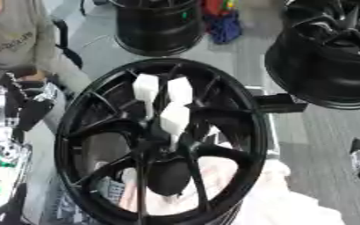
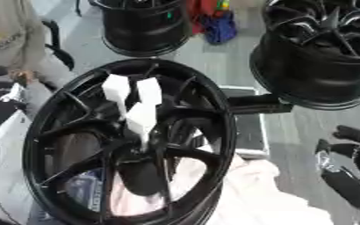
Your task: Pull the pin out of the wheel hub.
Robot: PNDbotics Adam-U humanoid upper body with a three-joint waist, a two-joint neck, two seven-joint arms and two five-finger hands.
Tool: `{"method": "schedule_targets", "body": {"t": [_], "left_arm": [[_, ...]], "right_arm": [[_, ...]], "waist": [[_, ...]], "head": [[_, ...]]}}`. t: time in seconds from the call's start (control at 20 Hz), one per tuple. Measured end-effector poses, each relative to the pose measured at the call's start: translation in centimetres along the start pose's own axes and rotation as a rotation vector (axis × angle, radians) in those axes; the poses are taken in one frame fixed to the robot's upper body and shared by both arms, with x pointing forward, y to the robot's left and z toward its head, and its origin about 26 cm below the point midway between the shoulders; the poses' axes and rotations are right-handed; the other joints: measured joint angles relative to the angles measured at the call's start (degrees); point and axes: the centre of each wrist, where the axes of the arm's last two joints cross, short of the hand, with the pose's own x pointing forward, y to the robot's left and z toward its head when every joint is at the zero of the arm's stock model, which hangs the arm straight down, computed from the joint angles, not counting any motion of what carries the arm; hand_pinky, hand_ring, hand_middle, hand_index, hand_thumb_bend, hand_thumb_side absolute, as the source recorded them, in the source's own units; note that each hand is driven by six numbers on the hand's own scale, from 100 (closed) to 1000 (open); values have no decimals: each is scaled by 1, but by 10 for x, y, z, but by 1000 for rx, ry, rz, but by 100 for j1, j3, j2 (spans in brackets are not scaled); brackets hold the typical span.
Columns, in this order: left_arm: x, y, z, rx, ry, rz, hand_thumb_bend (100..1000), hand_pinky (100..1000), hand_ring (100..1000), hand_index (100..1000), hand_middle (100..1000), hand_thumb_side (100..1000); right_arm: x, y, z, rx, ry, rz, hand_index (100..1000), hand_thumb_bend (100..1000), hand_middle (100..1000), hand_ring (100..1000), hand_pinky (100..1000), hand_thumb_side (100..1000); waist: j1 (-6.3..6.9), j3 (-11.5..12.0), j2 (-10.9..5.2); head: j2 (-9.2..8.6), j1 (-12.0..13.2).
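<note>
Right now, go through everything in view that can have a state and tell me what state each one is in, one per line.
Wheel hub: upright on its edge, spokes facing the camera.
White pins: three, seated near the hub's centre, none pulled out.
Right hand: at the right edge, away from the hub, holding nothing visible.
Left hand: at the left edge, beside the hub.
Pink cloth: crumpled under the hub.
Other wheels: standing behind, untouched.

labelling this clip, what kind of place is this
Probably a wheel workshop or factory floor. A black wheel hub with white pins fills the foreground, more black wheels stand on a grey floor behind, and pink cloth lies beneath.
</note>
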Motion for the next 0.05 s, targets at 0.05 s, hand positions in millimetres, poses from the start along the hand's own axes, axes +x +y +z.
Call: {"method": "schedule_targets", "body": {"t": [0.05], "left_arm": [[0,0,0,0,0,0,398,597,614,713,673,247]], "right_arm": [[0,0,0,0,0,0,742,223,652,592,726,100]], "waist": [[5,0,0]], "head": [[0,-1]]}}
